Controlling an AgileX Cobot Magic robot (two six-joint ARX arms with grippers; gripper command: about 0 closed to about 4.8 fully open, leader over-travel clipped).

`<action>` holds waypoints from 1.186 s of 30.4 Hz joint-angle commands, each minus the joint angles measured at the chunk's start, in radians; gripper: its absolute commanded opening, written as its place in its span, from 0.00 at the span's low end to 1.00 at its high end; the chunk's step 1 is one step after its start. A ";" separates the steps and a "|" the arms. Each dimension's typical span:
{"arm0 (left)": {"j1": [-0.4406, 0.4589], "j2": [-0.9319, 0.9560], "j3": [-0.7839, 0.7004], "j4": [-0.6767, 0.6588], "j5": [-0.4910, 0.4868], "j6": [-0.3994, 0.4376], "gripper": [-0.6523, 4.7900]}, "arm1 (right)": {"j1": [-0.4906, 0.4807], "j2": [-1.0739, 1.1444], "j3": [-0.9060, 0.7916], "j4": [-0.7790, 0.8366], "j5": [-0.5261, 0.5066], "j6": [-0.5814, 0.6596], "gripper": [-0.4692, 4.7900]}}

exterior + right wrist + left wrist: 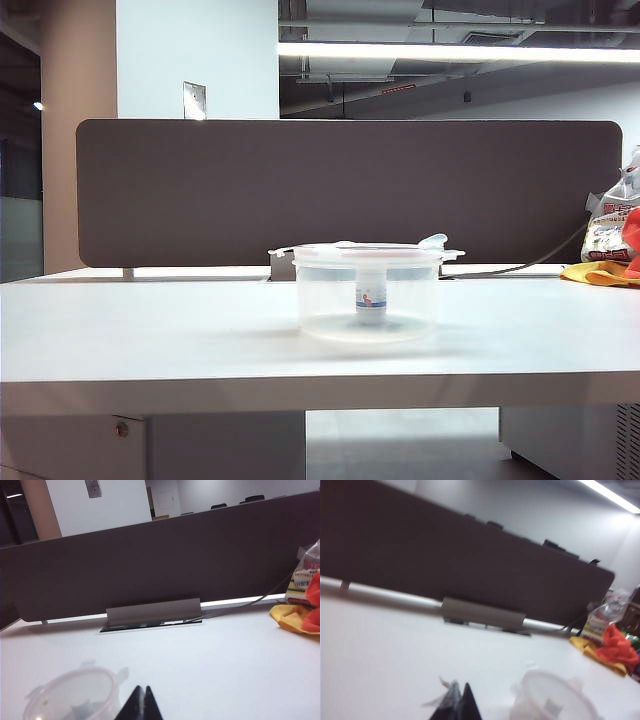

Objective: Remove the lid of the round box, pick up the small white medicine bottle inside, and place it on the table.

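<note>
Still at the opening step: seen from the exterior cam, the round box [368, 300] sits mid-table [150, 330] w/ its lid [366, 250] on, tabs sticking out at the sides, and the small white bottle [371, 297] standing upright inside, blue band and red mark visible thru the clear wall. No arm or gripper shows in this view; a dark divider [348, 190] runs along the far edge, a yellow-and-red cloth [612, 268] at far right.

Left wrist cam, blurred: left gripper [459, 703] shows as dark tips pressed together, closed on nothing, hanging above the tabletop w/ the lidded box [555, 700] near it to one side.

Right wrist cam: right gripper [141, 703] likewise closed and empty, the box [75, 695] just beside it, lid [75, 687] in place.

Judgement: nothing of the task is done yet. Next move calls for one gripper to open, come down over the lid's rim or a tab, and lift it clear, prob. w/ the other steadying the box, since light plastic could slide or tip.
</note>
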 commanded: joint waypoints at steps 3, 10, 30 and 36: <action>0.002 0.115 0.114 0.011 0.062 -0.002 0.11 | 0.001 0.182 0.151 -0.008 -0.009 0.000 0.09; 0.001 0.397 0.267 0.011 0.182 -0.001 0.11 | 0.001 0.497 0.375 -0.084 -0.077 -0.008 0.17; -0.238 1.156 0.656 -0.036 0.180 0.097 0.14 | 0.084 1.268 0.759 -0.200 -0.315 -0.007 0.57; -0.275 1.314 0.771 -0.079 0.177 0.096 0.42 | 0.089 1.410 0.841 -0.197 -0.350 -0.007 0.62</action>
